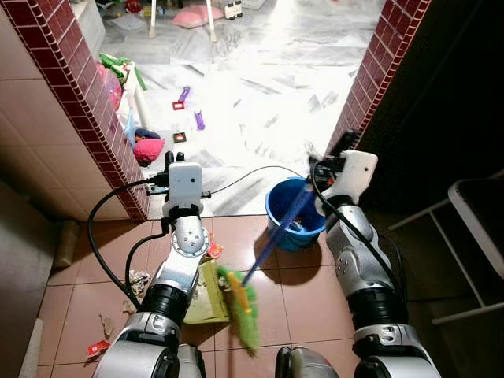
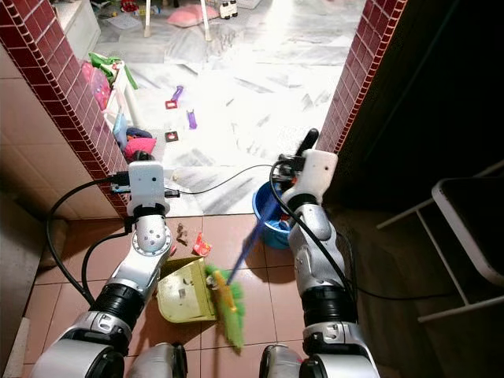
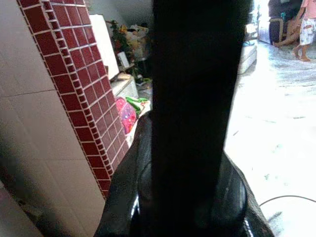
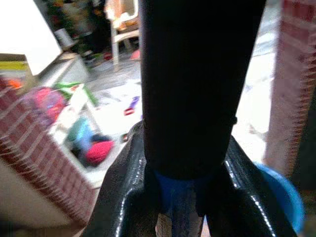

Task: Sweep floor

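Note:
A broom with a blue handle [image 1: 277, 234] and green bristles [image 1: 241, 305] slants down to the brown tile floor. My right gripper [image 1: 344, 144] is shut on the handle's top, which shows black above blue between the fingers [image 4: 123, 187]. A yellow dustpan [image 2: 184, 291] rests on the floor right beside the bristles. My left gripper [image 1: 175, 157] is shut on a black pole [image 3: 197, 98], which looks like the dustpan's long handle. Bits of litter [image 1: 135, 282] and red scraps [image 2: 201, 246] lie on the tiles near the pan.
A blue bucket [image 1: 277, 206] stands at the doorway behind the broom. Red-tiled wall ends [image 1: 94, 102] flank the opening. A black cable [image 1: 252, 172] crosses the threshold. Toys [image 1: 148, 148] lie on the marble floor beyond. A white chair [image 1: 472, 228] stands at right. A person [image 3: 306, 24] is far off.

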